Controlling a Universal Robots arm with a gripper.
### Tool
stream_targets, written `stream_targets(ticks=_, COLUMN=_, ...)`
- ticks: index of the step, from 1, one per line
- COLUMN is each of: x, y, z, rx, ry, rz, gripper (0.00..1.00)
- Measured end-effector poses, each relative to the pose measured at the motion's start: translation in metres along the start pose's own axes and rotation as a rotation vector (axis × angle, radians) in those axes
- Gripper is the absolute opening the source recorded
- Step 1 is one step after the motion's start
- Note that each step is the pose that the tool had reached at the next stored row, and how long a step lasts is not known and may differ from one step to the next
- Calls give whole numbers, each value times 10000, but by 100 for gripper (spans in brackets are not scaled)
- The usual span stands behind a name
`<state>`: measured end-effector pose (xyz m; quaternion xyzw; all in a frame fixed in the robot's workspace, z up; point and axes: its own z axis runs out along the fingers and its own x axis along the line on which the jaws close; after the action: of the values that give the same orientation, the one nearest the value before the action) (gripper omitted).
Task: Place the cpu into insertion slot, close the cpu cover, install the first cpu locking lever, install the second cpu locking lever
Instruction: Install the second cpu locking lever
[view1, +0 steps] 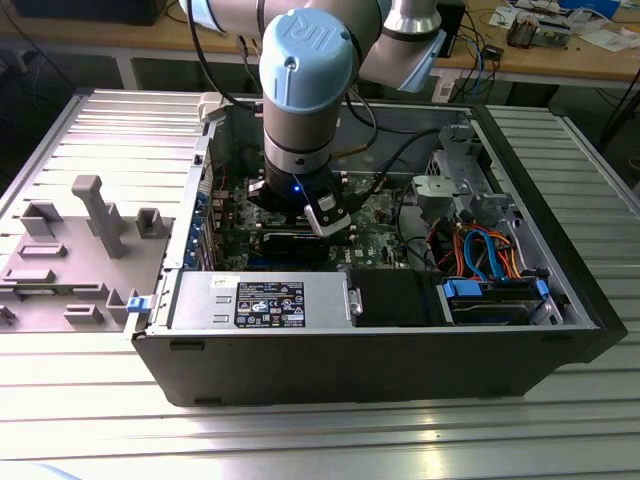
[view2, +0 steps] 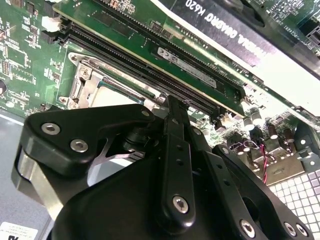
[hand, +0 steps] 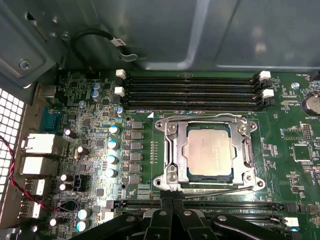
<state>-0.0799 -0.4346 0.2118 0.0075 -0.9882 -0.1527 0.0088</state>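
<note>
Fingers (hand: 172, 202) pressed together, empty, tips at the socket edge beside a thin locking lever (hand: 220, 191). Just beyond the tips: cpu (hand: 210, 151) seated in insertion slot (hand: 172, 176), cpu cover (hand: 207, 120) down around it. Best done by pushing slowly, keeping the lever under its hook.

A ribbed metal table (view1: 330, 440) of pale grey slats carries everything. An open computer case (view1: 380, 350) lies on its side directly on the table, near the middle, with its inside facing up. At the exterior view's left, a grey plastic holder (view1: 70, 255) with upright posts and low blocks rests flat on the slats just beside the case. Behind the table stands a wooden bench (view1: 560, 55) with cables and small parts on it.
</note>
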Motion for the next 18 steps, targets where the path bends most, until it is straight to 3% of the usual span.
stream_targets(ticks=9, x=0, y=0, z=1, rx=-27, ry=0, rz=-1, gripper=11)
stream_targets(ticks=10, x=14, y=-6, z=19, rx=-27, ry=-1, rz=1, gripper=11)
stream_targets(ticks=11, x=30, y=-26, z=82, rx=-58, ry=0, rz=1, gripper=11)
stream_targets(ticks=15, x=31, y=-30, z=100, rx=-135, ry=-3, rz=-3, gripper=11)
stream_targets(ticks=18, x=33, y=-28, z=106, rx=-140, ry=-7, rz=18, gripper=11)
